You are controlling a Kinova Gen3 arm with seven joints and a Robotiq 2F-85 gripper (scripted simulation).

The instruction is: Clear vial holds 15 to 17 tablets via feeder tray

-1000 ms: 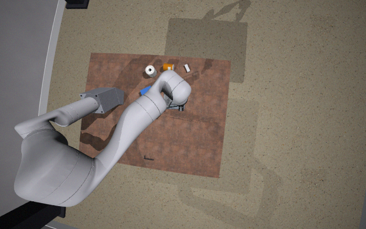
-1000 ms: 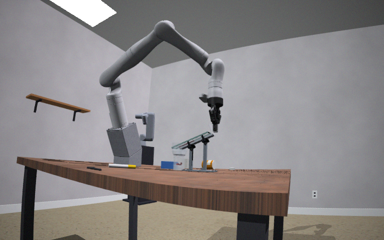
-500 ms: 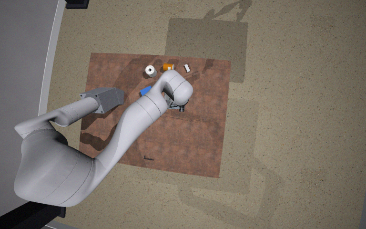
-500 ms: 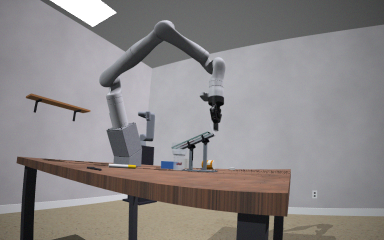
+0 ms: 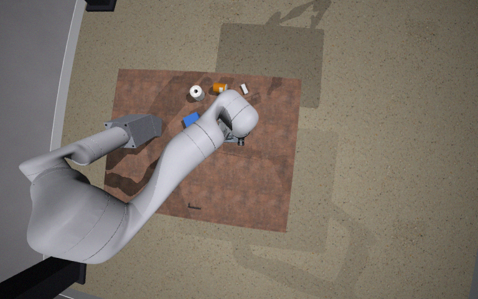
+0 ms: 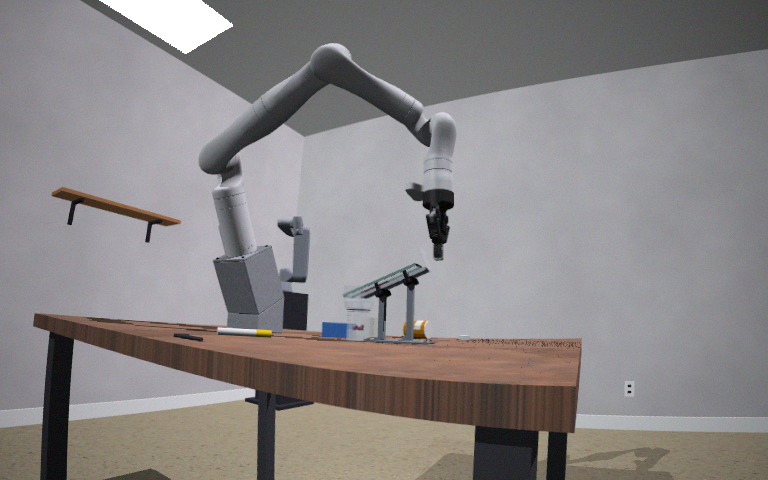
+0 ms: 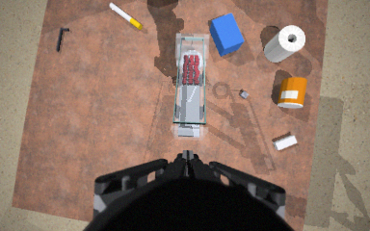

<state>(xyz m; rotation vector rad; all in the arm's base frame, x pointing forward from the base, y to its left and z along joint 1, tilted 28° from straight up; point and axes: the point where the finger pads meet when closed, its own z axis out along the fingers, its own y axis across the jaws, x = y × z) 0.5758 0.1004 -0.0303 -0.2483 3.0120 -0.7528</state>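
Observation:
The clear feeder tray (image 7: 191, 103) (image 6: 387, 279) (image 5: 234, 137) slopes on a grey two-post stand (image 6: 408, 308) in the middle of the table. Red tablets (image 7: 192, 68) lie in rows toward its low end. The clear vial (image 6: 359, 318) (image 7: 192, 44) stands upright on the table under that low end; I cannot tell how many tablets it holds. My gripper (image 6: 437, 254) (image 7: 187, 157) is shut and empty. It hangs just above and beyond the tray's raised end, not touching it. In the overhead view the arm hides the gripper and most of the tray.
On the wooden table (image 6: 396, 384), a blue box (image 7: 225, 34) (image 6: 334, 329) (image 5: 190, 118), a white roll (image 7: 285, 43) (image 5: 196, 92), an orange bottle (image 7: 292, 92) (image 6: 417, 327) (image 5: 219, 87) and a small white block (image 7: 284, 142) (image 5: 243, 88) lie right of the tray in my wrist view. A marker (image 7: 125, 15) (image 6: 243, 332) and a hex key (image 7: 61, 38) (image 6: 187, 336) lie left.

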